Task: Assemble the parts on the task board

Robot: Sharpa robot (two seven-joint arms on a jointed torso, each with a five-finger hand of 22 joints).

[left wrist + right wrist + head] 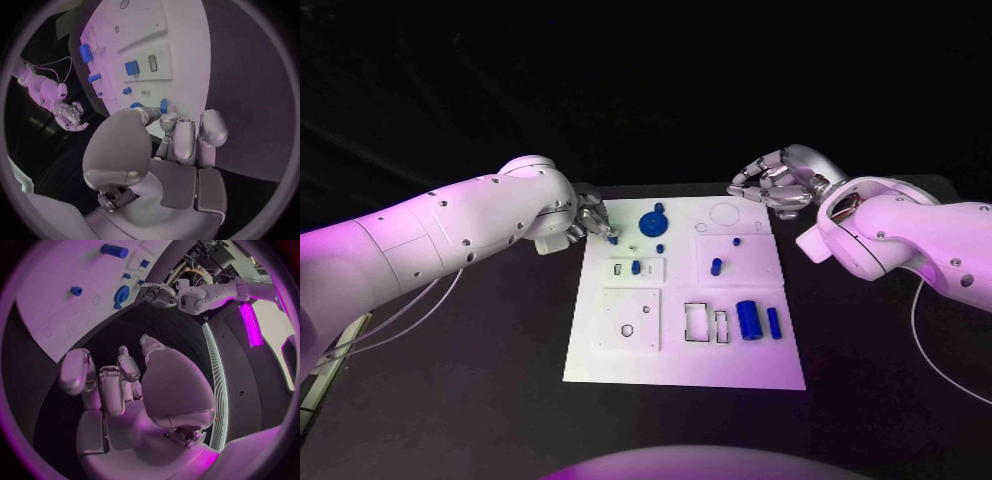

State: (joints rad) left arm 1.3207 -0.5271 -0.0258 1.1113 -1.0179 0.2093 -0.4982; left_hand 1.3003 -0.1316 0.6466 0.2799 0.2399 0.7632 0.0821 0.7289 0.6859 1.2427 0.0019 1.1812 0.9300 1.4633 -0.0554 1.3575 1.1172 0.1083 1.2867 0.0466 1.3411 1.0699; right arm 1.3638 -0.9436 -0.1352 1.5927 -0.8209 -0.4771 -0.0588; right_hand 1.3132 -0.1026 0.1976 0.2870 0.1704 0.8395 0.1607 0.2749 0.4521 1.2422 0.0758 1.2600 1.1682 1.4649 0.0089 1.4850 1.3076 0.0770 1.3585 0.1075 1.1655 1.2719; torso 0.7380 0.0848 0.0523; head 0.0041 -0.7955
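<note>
Fingers [167, 120] of the left hand [589, 225] pinch a small blue part [163, 105]; no writing legible

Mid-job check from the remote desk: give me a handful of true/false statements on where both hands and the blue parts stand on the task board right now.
1. The left hand pinches a small blue part at the task board's far left corner. True.
2. The right hand holds a blue part. False: it holds nothing and hovers off the board, beyond its far right corner.
3. A large blue cylinder lies on the board's near right area beside a slimmer blue peg. True.
4. The board's blue parts are all stacked in one pile. False: they lie spread across the board.
</note>
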